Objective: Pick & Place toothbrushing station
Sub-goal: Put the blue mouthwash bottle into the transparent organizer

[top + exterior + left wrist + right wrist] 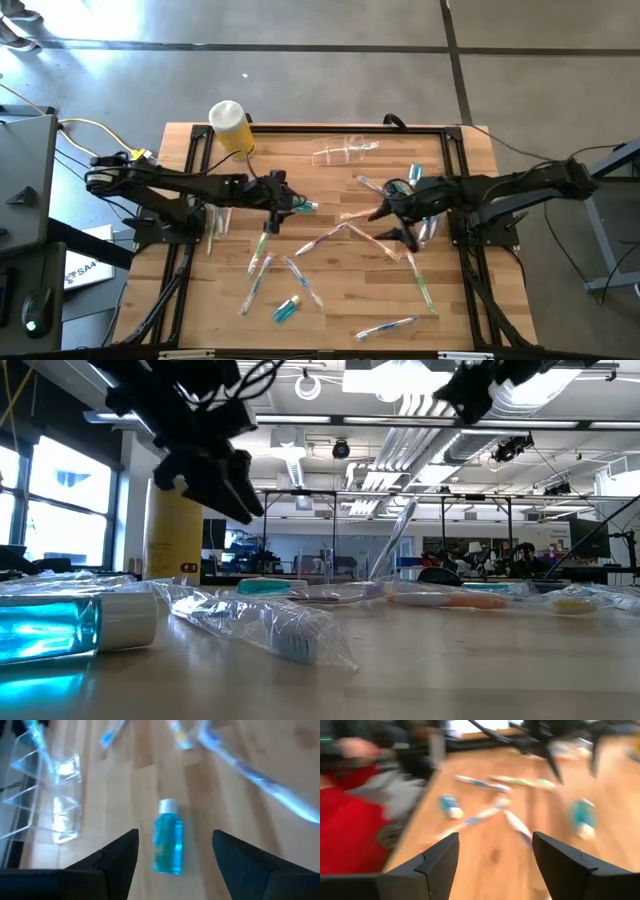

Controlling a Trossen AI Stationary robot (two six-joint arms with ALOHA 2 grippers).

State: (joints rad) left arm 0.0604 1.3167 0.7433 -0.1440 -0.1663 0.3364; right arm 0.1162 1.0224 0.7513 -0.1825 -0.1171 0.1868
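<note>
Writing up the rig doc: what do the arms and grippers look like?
Both arms are dark, jointed links with black cables along them. The left gripper and right gripper each show two matte black, wedge-shaped fingers. No markings visible. The left arm's base has yellow cabling.

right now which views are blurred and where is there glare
Right wrist view: heavy motion blur over the wooden table. Left wrist view: the small teal white-capped tube is soft. High view: daylight glare on the floor at upper left. Low view: bright ceiling lights.

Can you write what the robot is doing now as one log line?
left claw: open, above teal tube | right claw: open, empty, over table | clear cup: lying on its side, far edge
</note>
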